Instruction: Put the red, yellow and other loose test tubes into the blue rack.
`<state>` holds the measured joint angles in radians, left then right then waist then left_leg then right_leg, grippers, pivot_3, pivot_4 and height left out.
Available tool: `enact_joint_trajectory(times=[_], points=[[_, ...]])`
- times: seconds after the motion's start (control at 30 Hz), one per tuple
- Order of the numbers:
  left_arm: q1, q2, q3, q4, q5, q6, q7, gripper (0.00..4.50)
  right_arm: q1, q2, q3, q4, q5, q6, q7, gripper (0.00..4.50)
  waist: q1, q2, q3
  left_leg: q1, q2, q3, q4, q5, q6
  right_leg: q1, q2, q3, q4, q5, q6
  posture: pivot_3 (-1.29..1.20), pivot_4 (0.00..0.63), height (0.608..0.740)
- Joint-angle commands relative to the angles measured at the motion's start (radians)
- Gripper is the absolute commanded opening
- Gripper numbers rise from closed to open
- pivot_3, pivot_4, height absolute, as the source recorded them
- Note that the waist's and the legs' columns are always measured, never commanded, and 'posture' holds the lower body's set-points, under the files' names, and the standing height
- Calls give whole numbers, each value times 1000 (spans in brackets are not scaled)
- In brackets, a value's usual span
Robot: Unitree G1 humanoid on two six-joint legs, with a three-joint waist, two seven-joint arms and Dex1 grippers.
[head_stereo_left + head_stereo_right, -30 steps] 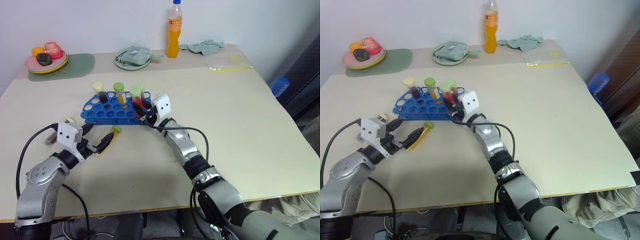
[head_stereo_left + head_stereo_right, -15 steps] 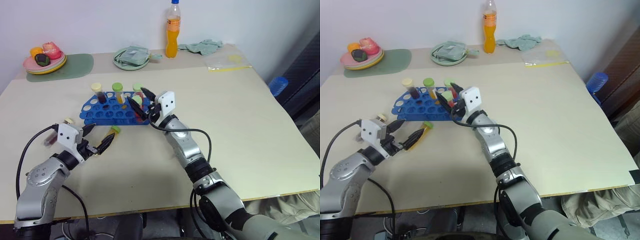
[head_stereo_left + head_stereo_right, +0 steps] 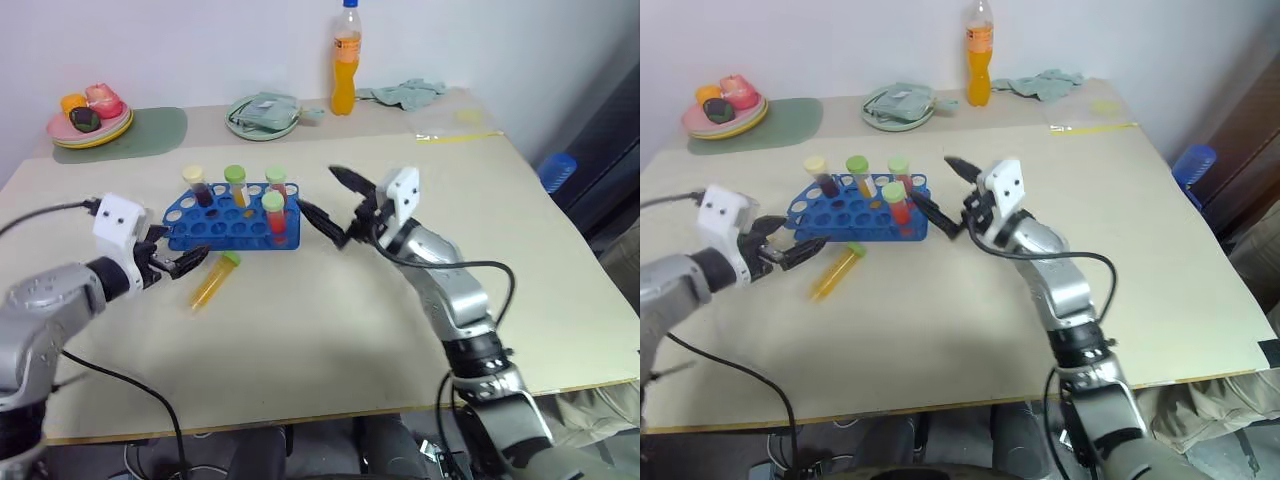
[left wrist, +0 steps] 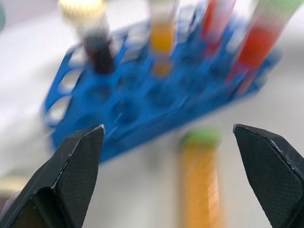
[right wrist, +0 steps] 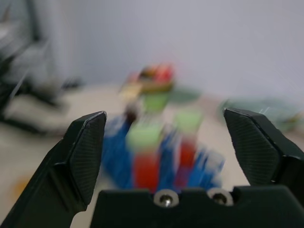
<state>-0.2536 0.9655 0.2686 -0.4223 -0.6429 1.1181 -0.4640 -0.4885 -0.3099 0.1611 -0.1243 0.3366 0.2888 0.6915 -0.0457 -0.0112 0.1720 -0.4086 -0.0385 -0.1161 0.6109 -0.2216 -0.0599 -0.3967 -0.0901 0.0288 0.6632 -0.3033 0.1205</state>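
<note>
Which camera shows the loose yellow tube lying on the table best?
Left eye view: the yellow tube lies whole beside the blue rack. Right eye view matches it; left wrist view shows it blurred, between the fingers.

blue rack (image 5: 156, 156) blurred, plate (image 5: 149, 80) blurred

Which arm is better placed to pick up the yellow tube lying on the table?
Probably left. The open left gripper hovers right beside the yellow tube in front of the blue rack; the open right gripper sits beyond the rack's far end.

Both claws (image 3: 172, 258) (image 3: 335, 205) wide open — empty.
</note>
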Motion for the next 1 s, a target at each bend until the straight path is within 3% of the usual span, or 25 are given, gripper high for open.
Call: enact_joint_trajectory(times=[0.03, 0.1, 0.23, 0.43, 0.73, 0.83, 1.0], points=[[-175, 68, -131, -6, -72, 359, -15, 4500, 65, -145, 64, -192, 23, 97, 142, 4468, 4, 0, 1, 0, 0, -1, 0, 0, 0, 0, 0, -1, 0, 0, 0, 0, 150, 740], [-263, 58, -192, 8, -62, 472, 6, 4500, 92, -201, 80, -240, 22, 139, 166, 4468, 3, -1, 1, 0, 0, -1, 1, 0, 1, 2, 0, -1, -1, 0, 0, 0, 150, 740], [-355, 53, -322, 43, -87, 496, 48, 4500, 130, -265, 81, -310, 64, 205, 218, 4468, -1, -2, 2, 0, 1, -1, 1, 0, 1, 1, 1, -1, 0, -1, 0, 0, 150, 740], [-443, -36, -438, 173, -36, 496, 147, 4500, 142, -259, 96, -325, 42, 208, 209, 4468, 10, -3, 3, 0, 1, -1, 2, 0, 0, 1, 1, -1, 0, -1, 0, 0, 150, 740], [-528, -107, -543, 280, 23, 496, 141, 4500, 144, -225, 134, -326, 11, 193, 184, 4468, 4, -6, 4, -1, 0, -1, 2, 0, 0, 1, 1, -1, 0, 0, 0, 0, 150, 740], [-535, -107, -554, 288, 43, 496, 129, 3622, 145, -216, 134, -321, 8, 189, 182, 4500, 5, -6, 4, -1, 1, -1, 2, 0, 0, 1, 1, -1, 0, 0, 0, 0, 150, 740], [-528, -100, -551, 271, 59, 496, 107, 1045, 151, -209, 136, -321, 8, 188, 183, 4500, 6, -6, 4, -1, 0, -1, 2, 0, 0, 1, 1, -1, 0, 0, 0, 0, 150, 740]])
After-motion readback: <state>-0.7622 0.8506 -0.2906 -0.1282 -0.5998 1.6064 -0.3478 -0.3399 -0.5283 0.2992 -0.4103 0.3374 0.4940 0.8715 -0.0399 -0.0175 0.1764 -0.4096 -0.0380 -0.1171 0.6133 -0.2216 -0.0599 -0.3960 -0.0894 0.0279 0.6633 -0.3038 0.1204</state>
